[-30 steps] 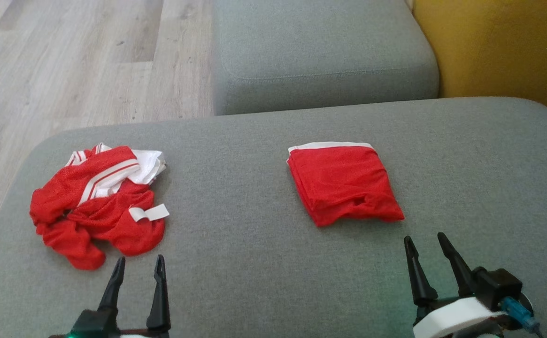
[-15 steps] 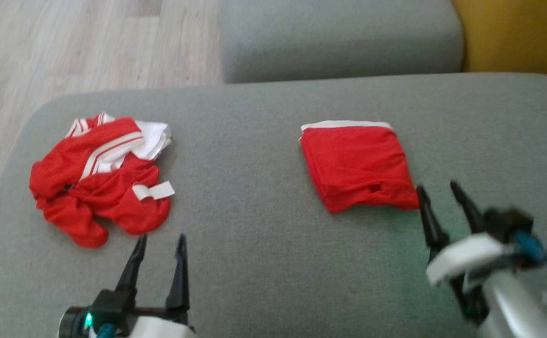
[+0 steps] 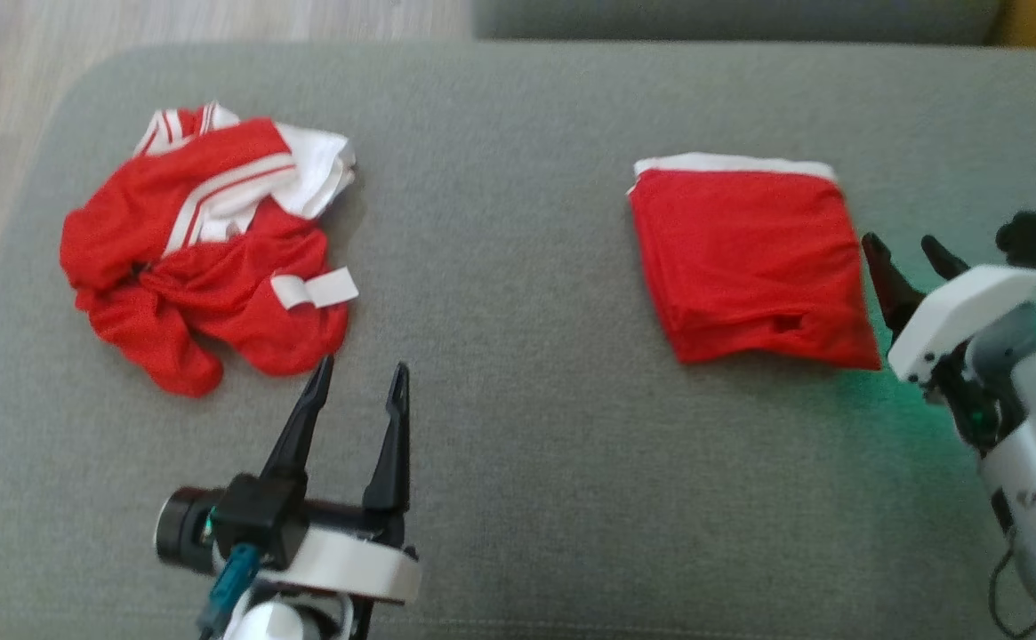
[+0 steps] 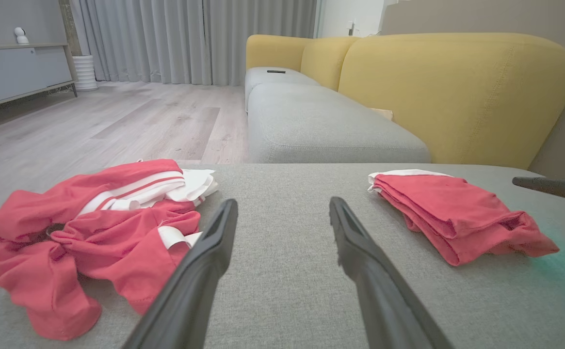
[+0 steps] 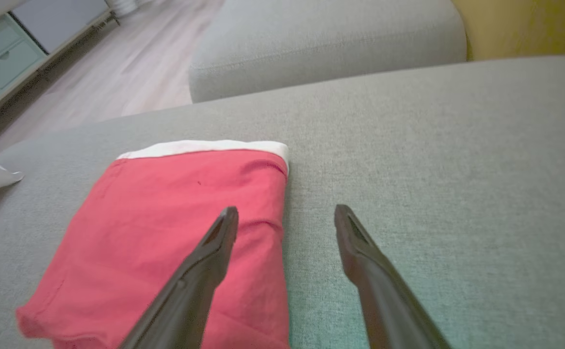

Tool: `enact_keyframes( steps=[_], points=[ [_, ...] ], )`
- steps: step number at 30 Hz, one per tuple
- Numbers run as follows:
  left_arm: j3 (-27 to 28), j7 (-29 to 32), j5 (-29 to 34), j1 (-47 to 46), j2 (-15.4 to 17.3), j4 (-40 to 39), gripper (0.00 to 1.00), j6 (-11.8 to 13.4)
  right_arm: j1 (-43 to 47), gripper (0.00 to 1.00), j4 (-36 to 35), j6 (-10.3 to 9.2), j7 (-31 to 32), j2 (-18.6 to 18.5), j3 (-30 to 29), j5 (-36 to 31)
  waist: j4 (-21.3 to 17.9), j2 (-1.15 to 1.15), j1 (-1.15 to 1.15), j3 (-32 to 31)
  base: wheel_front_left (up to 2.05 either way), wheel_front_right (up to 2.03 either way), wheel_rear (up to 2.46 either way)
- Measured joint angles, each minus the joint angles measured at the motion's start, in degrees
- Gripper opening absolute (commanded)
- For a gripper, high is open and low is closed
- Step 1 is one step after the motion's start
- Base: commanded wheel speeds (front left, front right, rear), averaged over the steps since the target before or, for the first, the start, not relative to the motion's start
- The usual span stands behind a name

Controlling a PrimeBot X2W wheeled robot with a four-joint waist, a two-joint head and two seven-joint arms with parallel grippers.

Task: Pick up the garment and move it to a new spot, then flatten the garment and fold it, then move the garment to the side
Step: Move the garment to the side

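I am holding my left pincer (image 3: pixel 364 364) wide and empty near the crumpled red-and-white garment (image 3: pixel 206 258) lying on the grey cushion (image 3: pixel 518 267). My right pincer (image 3: pixel 900 242), also wide, is hovering at the right edge of the folded red garment (image 3: pixel 749 258).

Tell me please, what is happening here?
A robot works over a grey cushion. A folded red garment lies on the right, with the open right gripper at its right edge. A crumpled red-and-white garment lies on the left, the open left gripper just short of it. Neither holds anything.
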Motion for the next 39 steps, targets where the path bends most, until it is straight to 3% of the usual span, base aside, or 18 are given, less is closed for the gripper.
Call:
enact_keyframes(
  steps=[8,11,19,31,36,39],
  points=[
    [-2.0,0.0,-0.1,-4.9,-0.1,0.6,1.0,0.4,-5.0,1.0,4.5,0.0,3.0,-1.7,5.1,7.4,2.0,0.0,0.0,5.3,0.0,0.0,0.0],
    [-2.3,0.0,-0.1,-6.2,-0.1,0.9,1.0,0.4,-5.4,0.0,5.1,0.0,4.2,-1.6,7.4,10.3,2.4,0.0,0.0,6.2,0.0,0.0,0.0],
    [-2.1,0.0,-0.1,-6.8,-0.2,0.3,1.0,0.9,-6.8,0.0,3.0,0.0,3.8,-4.3,13.3,15.4,-0.3,0.0,-0.02,6.4,0.0,0.0,0.0],
    [-2.2,0.0,0.7,-13.2,-0.2,-2.0,1.0,-0.3,-14.7,0.0,-2.7,0.0,3.4,-22.4,18.1,15.7,-7.8,0.0,-0.01,13.9,0.0,0.0,0.0],
    [-3.0,0.0,1.5,-18.5,-0.3,-2.4,1.0,-1.6,-19.6,0.0,-3.8,0.0,1.1,-27.0,17.9,13.9,-10.5,0.0,0.0,19.0,0.0,0.0,0.0],
    [-3.0,0.0,1.5,-20.5,-0.3,-2.4,1.0,-1.6,-20.8,0.0,-4.0,0.0,0.6,-27.7,17.6,12.6,-11.6,0.0,0.0,20.9,0.0,0.0,0.0]
  ],
)
